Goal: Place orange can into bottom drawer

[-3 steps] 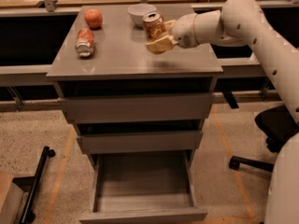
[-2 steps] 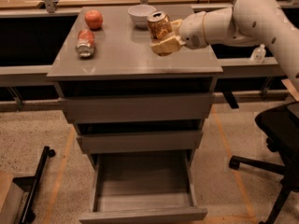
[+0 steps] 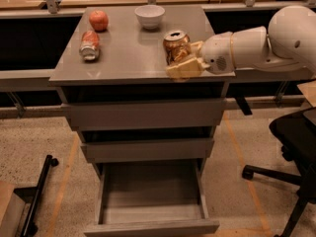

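Your gripper (image 3: 183, 58), reaching in from 3 o'clock, was clamped on the can (image 3: 176, 41), one finger in front of it and one behind, holding it upright near the front right edge of the top (image 3: 123, 58). The bottom drawer (image 3: 150, 227) stood pulled out at 6 o'clock, probably so you could lower the can straight in. Red can (image 3: 90, 45) and apple (image 3: 98, 19) sat close together, the bowl (image 3: 149, 16) apart from them, at 10 to 12 o'clock
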You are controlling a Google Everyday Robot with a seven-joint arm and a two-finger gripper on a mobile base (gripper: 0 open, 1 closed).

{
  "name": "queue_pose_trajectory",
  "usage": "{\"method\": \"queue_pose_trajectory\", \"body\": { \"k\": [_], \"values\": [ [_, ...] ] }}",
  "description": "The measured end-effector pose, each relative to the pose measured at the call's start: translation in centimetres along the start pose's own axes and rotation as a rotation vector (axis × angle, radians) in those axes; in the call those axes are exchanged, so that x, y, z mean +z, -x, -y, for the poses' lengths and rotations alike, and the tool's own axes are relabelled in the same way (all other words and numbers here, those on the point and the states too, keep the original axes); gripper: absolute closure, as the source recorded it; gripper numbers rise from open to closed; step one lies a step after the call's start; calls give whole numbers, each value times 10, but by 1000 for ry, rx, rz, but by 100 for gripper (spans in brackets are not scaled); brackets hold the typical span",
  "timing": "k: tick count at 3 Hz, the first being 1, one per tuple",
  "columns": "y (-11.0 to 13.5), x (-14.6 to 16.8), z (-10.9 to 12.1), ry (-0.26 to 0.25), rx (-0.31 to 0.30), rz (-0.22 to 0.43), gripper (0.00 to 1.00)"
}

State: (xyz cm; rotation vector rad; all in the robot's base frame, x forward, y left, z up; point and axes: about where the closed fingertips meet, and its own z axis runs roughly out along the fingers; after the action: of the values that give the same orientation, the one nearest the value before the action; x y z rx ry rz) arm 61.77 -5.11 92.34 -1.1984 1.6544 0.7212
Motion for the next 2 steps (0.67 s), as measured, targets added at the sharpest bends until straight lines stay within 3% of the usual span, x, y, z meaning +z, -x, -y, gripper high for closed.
{"method": "queue_pose_trajectory", "body": {
  "k": [1,2],
  "values": [
    [-6,-3,-5,8,13,-3,100],
    [-16,13,-8,47,-22,0,100]
  ]
}}
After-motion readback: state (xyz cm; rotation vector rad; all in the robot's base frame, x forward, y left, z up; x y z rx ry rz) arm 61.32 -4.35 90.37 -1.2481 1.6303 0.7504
